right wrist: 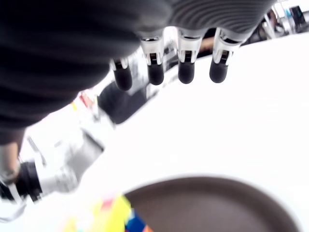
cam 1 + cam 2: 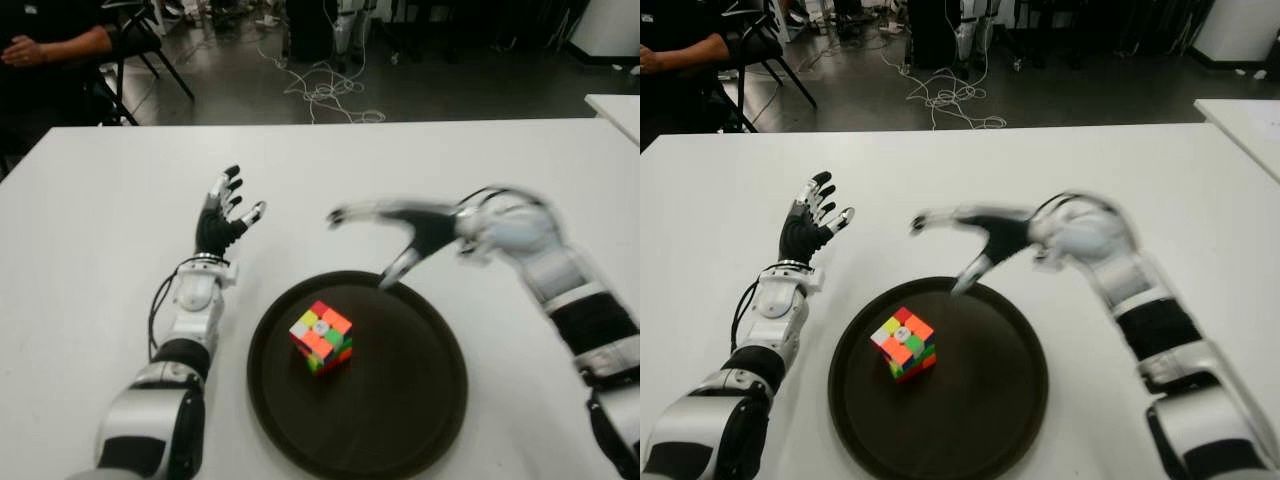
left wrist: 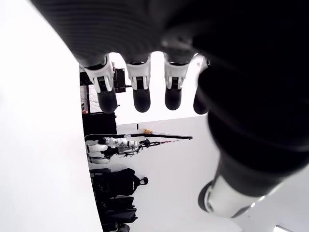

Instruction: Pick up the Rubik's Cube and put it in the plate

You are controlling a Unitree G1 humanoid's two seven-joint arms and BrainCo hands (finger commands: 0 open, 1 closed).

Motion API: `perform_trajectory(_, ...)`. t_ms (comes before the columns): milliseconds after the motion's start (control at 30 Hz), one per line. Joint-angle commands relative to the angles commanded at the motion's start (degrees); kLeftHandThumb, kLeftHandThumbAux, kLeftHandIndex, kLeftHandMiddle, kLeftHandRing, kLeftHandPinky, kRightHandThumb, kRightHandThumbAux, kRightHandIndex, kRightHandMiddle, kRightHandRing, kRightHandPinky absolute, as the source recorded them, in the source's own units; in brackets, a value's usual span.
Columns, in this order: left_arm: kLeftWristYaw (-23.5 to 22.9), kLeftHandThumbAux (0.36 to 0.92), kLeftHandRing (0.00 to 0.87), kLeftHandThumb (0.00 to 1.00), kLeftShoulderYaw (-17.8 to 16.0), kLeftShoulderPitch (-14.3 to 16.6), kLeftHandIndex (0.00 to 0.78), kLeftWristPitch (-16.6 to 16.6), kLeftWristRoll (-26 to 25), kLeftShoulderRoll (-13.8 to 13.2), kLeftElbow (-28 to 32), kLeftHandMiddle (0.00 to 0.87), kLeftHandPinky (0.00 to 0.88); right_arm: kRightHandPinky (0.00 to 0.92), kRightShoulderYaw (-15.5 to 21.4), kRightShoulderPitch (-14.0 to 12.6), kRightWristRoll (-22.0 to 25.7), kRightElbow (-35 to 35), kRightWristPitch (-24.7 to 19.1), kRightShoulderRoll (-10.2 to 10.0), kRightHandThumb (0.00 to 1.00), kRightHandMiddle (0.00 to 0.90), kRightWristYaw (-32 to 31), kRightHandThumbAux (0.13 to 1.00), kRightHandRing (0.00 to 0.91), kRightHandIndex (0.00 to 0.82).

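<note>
The Rubik's Cube (image 2: pixel 321 337) sits inside the dark plate (image 2: pixel 420 400) on the white worktop (image 2: pixel 90 200), on the near side of the right hand (image 2: pixel 405 235). That hand is above the plate's far rim, fingers spread, holding nothing. The left hand (image 2: pixel 225 220) shows beside the plate, to its left, fingers extended and empty. Farther off, a seated person (image 2: pixel 45 45) is behind the worktop's far left corner.

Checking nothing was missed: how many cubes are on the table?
1. The cube sits inside the dark plate, left of its centre. No other shows on the white table.
</note>
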State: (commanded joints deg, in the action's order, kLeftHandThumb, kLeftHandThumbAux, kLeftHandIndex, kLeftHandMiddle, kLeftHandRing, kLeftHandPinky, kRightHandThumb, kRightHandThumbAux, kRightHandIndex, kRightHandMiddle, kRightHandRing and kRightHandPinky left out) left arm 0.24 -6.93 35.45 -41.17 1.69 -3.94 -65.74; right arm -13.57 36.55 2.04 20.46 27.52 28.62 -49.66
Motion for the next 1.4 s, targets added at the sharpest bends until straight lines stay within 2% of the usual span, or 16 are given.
perform_trajectory(100, 0.3, 0.837, 0.063, 0.002, -0.1, 0.1, 0.048, 0.0, 0.0, 0.1, 0.0, 0.092, 0.039, 0.0, 2.7, 0.5, 5.1, -3.6, -5.1, -0.1, 0.0, 0.0, -1.5, 0.427, 0.0, 0.0)
perform_trajectory(167, 0.4, 0.834, 0.064, 0.002, -0.1, 0.2, 0.05, 0.3, 0.0, 0.2, -0.2, 0.093, 0.039, 0.0, 4.9, 0.7, 6.8, 3.6, -3.6, -3.2, 0.0, 0.0, 0.2, 0.437, 0.0, 0.0)
perform_trajectory(200, 0.4, 0.833, 0.064, 0.002, -0.1, 0.3, 0.051, 0.4, -0.1, 0.1, -0.3, 0.094, 0.04, 0.0, 6.6, 0.7, 7.8, 8.9, -2.2, -6.0, 0.0, 0.0, 2.7, 0.441, 0.0, 0.0)
perform_trajectory(267, 0.3, 0.821, 0.064, 0.0, -0.1, 0.4, 0.053, 0.5, -0.1, 0.1, -0.4, 0.095, 0.036, 0.051, 9.4, 0.5, 9.5, 14.7, -0.8, -10.1, 0.0, 0.033, 6.8, 0.517, 0.027, 0.001)
perform_trajectory(367, 0.2, 0.806, 0.066, 0.0, -0.1, 0.4, 0.057, 0.6, -0.2, 0.2, -0.6, 0.098, 0.038, 0.204, 13.0, -1.0, 10.7, 15.3, -0.9, -14.3, 0.0, 0.14, 14.8, 0.626, 0.144, 0.068)
perform_trajectory(467, 0.2, 0.797, 0.073, 0.0, -0.1, 0.5, 0.06, 0.5, -0.2, 0.2, -0.7, 0.101, 0.042, 0.296, 14.5, -1.7, 9.6, 15.0, -0.6, -15.9, 0.0, 0.222, 19.6, 0.687, 0.236, 0.125)
perform_trajectory(533, -0.1, 0.793, 0.074, 0.0, -0.2, 0.5, 0.062, 0.4, -0.4, 0.3, -0.6, 0.103, 0.043, 0.332, 13.0, -2.3, -5.4, 22.9, 8.3, -14.1, 0.0, 0.256, 39.2, 0.732, 0.277, 0.158)
perform_trajectory(600, -0.3, 0.79, 0.074, 0.001, -0.3, 0.5, 0.064, 0.4, -0.5, 0.4, -0.6, 0.105, 0.045, 0.36, 12.2, -2.4, -12.2, 26.7, 12.5, -13.3, 0.0, 0.284, 48.4, 0.773, 0.31, 0.187)
perform_trajectory(633, -0.3, 0.79, 0.074, 0.002, -0.3, 0.5, 0.064, 0.4, -0.5, 0.4, -0.6, 0.105, 0.045, 0.364, 12.1, -2.3, -12.6, 27.1, 12.7, -13.3, 0.0, 0.288, 49.0, 0.779, 0.315, 0.191)
perform_trajectory(700, -0.1, 0.786, 0.074, 0.003, -0.2, 0.5, 0.064, 0.5, -0.3, 0.3, -0.6, 0.106, 0.045, 0.372, 6.9, -1.2, -24.4, 28.6, 11.8, -10.0, 0.0, 0.302, 63.6, 0.809, 0.328, 0.215)
perform_trajectory(767, 0.0, 0.783, 0.073, 0.003, -0.1, 0.4, 0.064, 0.6, -0.1, 0.3, -0.6, 0.106, 0.045, 0.375, 3.9, -0.3, -30.7, 30.2, 11.3, -8.3, 0.0, 0.313, 71.9, 0.831, 0.336, 0.234)
perform_trajectory(933, 0.6, 0.778, 0.073, 0.004, 0.3, 0.4, 0.064, 1.0, 0.4, 0.2, -0.4, 0.109, 0.042, 0.364, 4.1, 0.7, -29.0, 33.8, 9.7, -9.7, 0.0, 0.315, 72.6, 0.817, 0.336, 0.247)
perform_trajectory(1033, 0.8, 0.781, 0.077, 0.005, 0.4, 0.3, 0.066, 1.0, 0.7, 0.1, -0.3, 0.113, 0.046, 0.343, 6.2, 0.7, -25.1, 35.2, 8.7, -11.6, 0.0, 0.298, 70.0, 0.783, 0.316, 0.225)
perform_trajectory(1167, 1.1, 0.779, 0.083, 0.008, 0.4, 0.2, 0.073, 0.7, 0.6, 0.2, -0.3, 0.118, 0.053, 0.321, 9.0, -1.0, -20.0, 36.9, 8.4, -14.4, 0.0, 0.28, 67.7, 0.767, 0.295, 0.204)
perform_trajectory(1333, 1.4, 0.772, 0.082, 0.011, 0.4, 0.3, 0.073, 0.6, 0.6, 0.3, -0.5, 0.117, 0.052, 0.297, 13.9, -1.6, -11.1, 40.2, 6.9, -18.2, 0.0, 0.263, 62.2, 0.776, 0.274, 0.174)
perform_trajectory(1400, 1.5, 0.773, 0.079, 0.012, 0.4, 0.3, 0.071, 0.5, 0.6, 0.2, -0.6, 0.116, 0.051, 0.284, 15.1, -1.4, -9.1, 40.6, 6.2, -18.9, 0.0, 0.253, 60.4, 0.788, 0.261, 0.16)
